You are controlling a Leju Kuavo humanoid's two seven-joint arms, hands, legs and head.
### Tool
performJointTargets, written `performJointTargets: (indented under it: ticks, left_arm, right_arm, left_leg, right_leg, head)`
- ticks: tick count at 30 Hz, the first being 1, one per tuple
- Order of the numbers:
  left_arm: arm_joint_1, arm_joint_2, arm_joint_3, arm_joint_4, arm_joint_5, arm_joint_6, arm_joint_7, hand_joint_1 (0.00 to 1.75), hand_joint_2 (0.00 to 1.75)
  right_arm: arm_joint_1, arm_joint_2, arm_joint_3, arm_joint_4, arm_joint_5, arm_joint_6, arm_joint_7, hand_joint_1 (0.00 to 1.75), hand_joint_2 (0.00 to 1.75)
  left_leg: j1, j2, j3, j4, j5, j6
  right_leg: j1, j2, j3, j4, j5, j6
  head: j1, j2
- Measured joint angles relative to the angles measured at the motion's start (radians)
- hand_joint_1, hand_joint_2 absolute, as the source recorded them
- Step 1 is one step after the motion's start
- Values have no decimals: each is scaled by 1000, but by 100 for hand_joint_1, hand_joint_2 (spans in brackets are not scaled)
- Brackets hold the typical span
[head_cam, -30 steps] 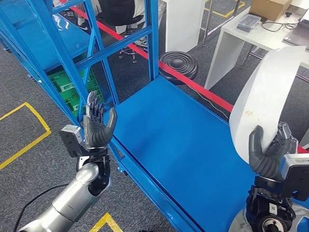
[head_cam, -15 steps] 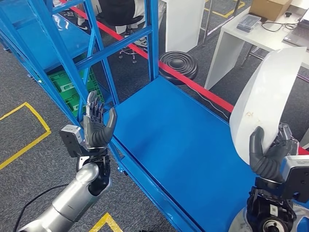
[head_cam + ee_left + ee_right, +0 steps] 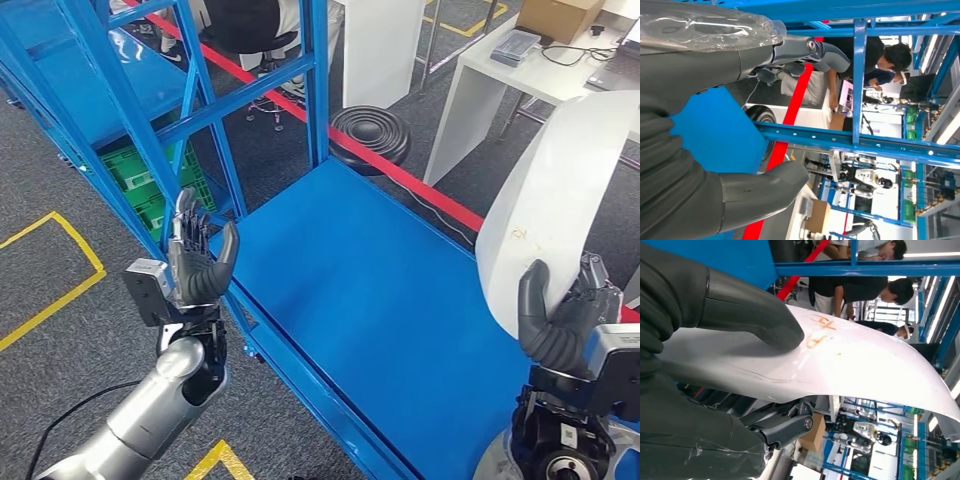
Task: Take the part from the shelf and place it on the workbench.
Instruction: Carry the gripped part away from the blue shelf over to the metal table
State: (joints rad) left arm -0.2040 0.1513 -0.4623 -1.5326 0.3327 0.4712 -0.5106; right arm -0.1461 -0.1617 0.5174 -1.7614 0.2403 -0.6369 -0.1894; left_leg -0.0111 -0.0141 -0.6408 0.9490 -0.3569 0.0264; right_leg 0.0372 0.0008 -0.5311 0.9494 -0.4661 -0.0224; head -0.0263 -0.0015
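— Where is the part [image 3: 555,195] right now?

— Held up in the right hand [image 3: 562,325], off the far right edge of the blue counter [image 3: 362,290]. The thumb presses its near face and the fingers [image 3: 779,427] clamp behind, so it is pinched at its lower end.

— Which way does it run?

— It is a white curved panel; its long axis rises from the hand, up and away to the right. The counter lies below and to the left of it.

— And the other hand?

— The left hand [image 3: 198,262] stands upright at the counter's near left edge, palm toward the counter, fingers held together, holding nothing.

— So the next move?

— Probably the right arm swings left and lowers the panel flat.
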Motion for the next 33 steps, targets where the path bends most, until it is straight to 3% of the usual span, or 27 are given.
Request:
performJointTargets:
  ticks: [11, 16, 18, 20, 21, 22, 23, 25, 27, 31, 33]
  left_arm:
    - [0, 1, 0, -3, 29, -18, -17, 0, 175]
    - [1, 1, 0, -5, 39, -30, -22, 0, 175]
    - [0, 0, 0, -6, 41, -32, -23, 0, 175]
    - [0, 0, 0, -6, 43, -34, -23, 0, 175]
    - [2, 0, 0, -6, 43, -35, -23, 0, 175]
    - [3, -1, 0, -6, 44, -36, -23, 0, 175]
    - [5, -1, 0, -6, 44, -37, -22, 0, 175]
    - [5, -1, 0, -6, 45, -37, -22, 0, 175]
    - [5, 0, 0, -6, 45, -38, -21, 0, 175]
    - [2, 0, -1, -6, 47, -39, -20, 0, 175]
    - [1, 1, -1, -6, 47, -39, -20, 0, 175]
  right_arm:
    - [10, -12, 8, -19, -1, -14, -2, 175, 175]
    - [14, -14, 9, -32, -1, -13, 0, 175, 175]
    - [15, -15, 9, -36, 0, -12, 1, 175, 175]
    - [19, -16, 9, -36, 0, -11, 1, 175, 175]
    - [22, -16, 9, -36, 0, -11, 1, 175, 175]
    - [24, -17, 8, -36, 0, -10, 1, 175, 175]
    - [26, -17, 8, -36, 0, -10, 1, 175, 175]
    - [26, -18, 8, -36, -1, -9, 0, 175, 175]
    - [25, -18, 8, -36, -2, -7, 0, 175, 175]
    - [24, -18, 8, -35, -3, -2, -3, 175, 175]
    - [22, -18, 8, -35, -3, 0, -4, 175, 175]
  left_leg:
    - [-1, 0, 0, 1, -1, 1]
    - [-1, 1, 16, -15, -2, 17]
    - [5, 2, 30, -31, 3, 20]
    - [6, 3, 33, -34, 4, 21]
    - [8, 3, 33, -34, 4, 20]
    - [10, 3, 33, -33, 4, 18]
    - [13, 2, 32, -31, 3, 14]
    - [21, 0, 30, -21, 0, 2]
    - [24, -3, 27, -8, -5, -15]
    - [28, -4, 22, -2, -3, -44]
    - [31, 1, -6, 63, -49, -51]
  right_leg:
    - [-1, 0, 0, -1, 0, 1]
    - [-6, 0, 6, 6, -12, 18]
    - [-11, 1, -21, 78, -58, 30]
    - [-25, 1, -86, 215, -127, 44]
    - [-32, 1, -114, 270, -147, 50]
    - [-40, 1, -125, 291, -147, 56]
    - [-47, 1, -116, 271, -127, 62]
    - [-60, 1, -48, 136, -59, 75]
    - [-63, 5, 5, 31, -16, 75]
    - [-55, 6, 10, 14, 1, 42]
    - [-57, 3, 10, 11, 11, 27]
  head:
    - [0, 0]
    - [0, 0]
    - [2, 0]
    - [4, 0]
    - [4, 0]
    - [4, 0]
    - [5, 0]
    - [5, 0]
    - [6, 0]
    - [4, 0]
    - [-1, 0]
